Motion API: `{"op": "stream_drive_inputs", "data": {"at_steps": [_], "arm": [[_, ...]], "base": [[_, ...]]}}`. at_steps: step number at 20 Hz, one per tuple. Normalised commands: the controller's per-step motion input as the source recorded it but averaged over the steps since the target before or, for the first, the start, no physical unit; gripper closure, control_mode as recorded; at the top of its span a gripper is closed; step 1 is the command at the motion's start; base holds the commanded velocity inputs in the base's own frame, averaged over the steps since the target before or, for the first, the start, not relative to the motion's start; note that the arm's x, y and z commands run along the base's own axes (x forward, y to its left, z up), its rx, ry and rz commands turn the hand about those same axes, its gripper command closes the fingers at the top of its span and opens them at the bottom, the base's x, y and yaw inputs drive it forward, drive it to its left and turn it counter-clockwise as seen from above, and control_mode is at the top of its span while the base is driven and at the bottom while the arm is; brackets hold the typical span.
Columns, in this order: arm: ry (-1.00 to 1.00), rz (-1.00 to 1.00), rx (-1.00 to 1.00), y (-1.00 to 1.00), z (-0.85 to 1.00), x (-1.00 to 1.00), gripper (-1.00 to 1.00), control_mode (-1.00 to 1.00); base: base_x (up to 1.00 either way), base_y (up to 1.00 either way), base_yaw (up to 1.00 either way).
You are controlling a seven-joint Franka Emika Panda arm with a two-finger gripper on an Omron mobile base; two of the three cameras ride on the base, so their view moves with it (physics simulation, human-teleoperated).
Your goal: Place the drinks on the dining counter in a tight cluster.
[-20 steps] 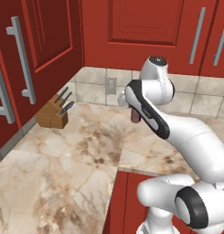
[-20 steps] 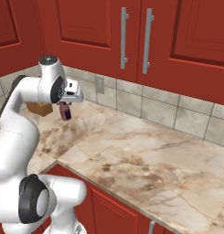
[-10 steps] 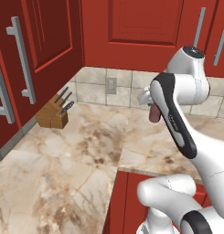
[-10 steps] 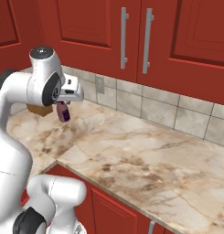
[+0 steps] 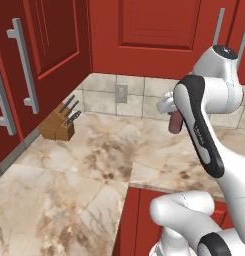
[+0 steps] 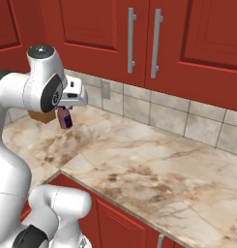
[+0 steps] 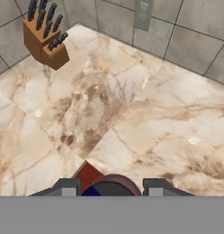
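One of the drinks, a short maroon can (image 5: pixel 175 122), hangs in the air above the marble wall counter (image 5: pixel 94 165), near the tiled back wall. My gripper (image 5: pixel 174 119) is shut on it from above. In the right base view the can (image 6: pixel 66 117) hangs below the white hand, held by the gripper (image 6: pixel 65 115). In the hand view the can's round top (image 7: pixel 111 186) sits between the two fingertips (image 7: pixel 67 187), looking down on the counter. The dining counter is out of view.
A wooden knife block (image 5: pixel 58 124) stands at the counter's back left corner, by the tall red cabinet (image 5: pixel 24 75). A wall socket (image 5: pixel 121 93) sits in the tiled backsplash. Red upper cabinets (image 6: pixel 139 43) hang close above. The counter's front edge (image 6: pixel 115 201) runs below.
The arm's upper links have swung to the right in the left base view, and the held can has shifted a little right with them. The grip stays shut.
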Motion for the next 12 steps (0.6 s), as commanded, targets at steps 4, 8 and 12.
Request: {"op": "stream_drive_inputs", "data": {"at_steps": [4,8,12], "arm": [[0.0,0.0,0.0,0.0,0.0,-0.05,1.0,-1.0],[0.0,0.0,0.0,0.0,0.0,0.0,1.0,1.0],[0.0,0.0,0.0,0.0,0.0,0.0,1.0,1.0]], "base": [[0.0,0.0,0.0],[-0.06,-0.04,-0.01],[-0.54,-0.44,-0.16]]}}
